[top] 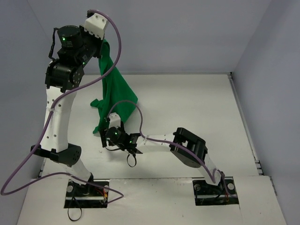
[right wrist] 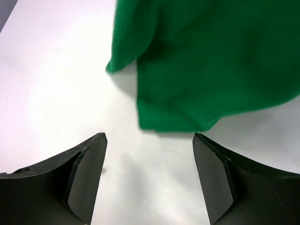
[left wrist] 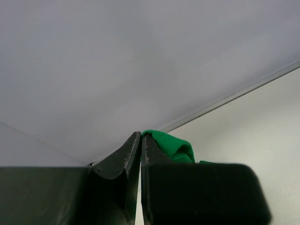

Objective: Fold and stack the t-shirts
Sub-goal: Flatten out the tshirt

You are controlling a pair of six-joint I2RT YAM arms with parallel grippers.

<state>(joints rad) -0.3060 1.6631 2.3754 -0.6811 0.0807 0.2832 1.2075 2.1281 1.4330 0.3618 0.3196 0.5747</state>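
- Table [top: 197, 108]: white, with walls on three sides
- T-shirt [top: 115, 93]: green, hanging in a long drape at 10 o'clock from the table's centre
- Left gripper [left wrist: 141, 136]: raised, jaws closed on the t-shirt's top fold
- Right gripper [right wrist: 149, 135]: low over the table, jaws apart and empty, hem at its 12 o'clock

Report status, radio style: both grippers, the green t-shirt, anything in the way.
Left gripper shut on t-shirt, holding it aloft. Right gripper open, low, just short of the hanging lower edge. Nothing seen between them.
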